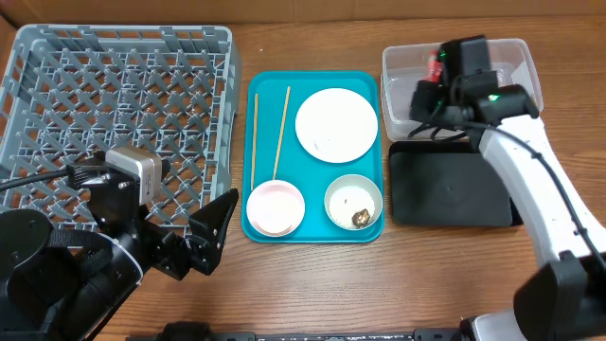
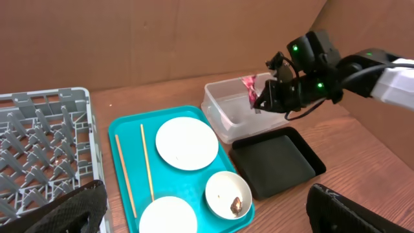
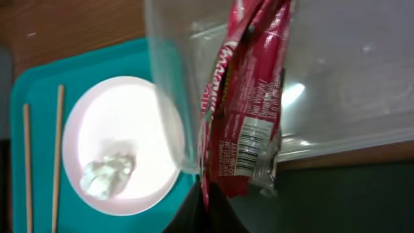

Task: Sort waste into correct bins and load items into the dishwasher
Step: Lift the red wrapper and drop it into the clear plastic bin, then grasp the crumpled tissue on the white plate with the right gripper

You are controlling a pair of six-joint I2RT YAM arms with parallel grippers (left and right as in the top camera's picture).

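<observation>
Up at two o'clock on the table in the overhead view, the right gripper hangs over the clear tub, its jaws clenched on the red wrapper. The wrapper dangles crumpled over the tub's left part, with its barcode end showing in the right wrist view. Directly toward four o'clock, just beside the tub, lies the black tray.

At the centre sits the teal tray. On it:
- The white plate is at one o'clock, with a crumpled tissue lying on it.
- The pink bowl is at seven o'clock.
- The white bowl is at five o'clock and holds a brown scrap.
- The two chopsticks lie lengthwise along the nine o'clock side, apart from each other.

The grey rack fills the ten o'clock corner of the table. The left gripper hovers at about eight o'clock, between the rack and the teal tray, jaws released wide and holding nothing
</observation>
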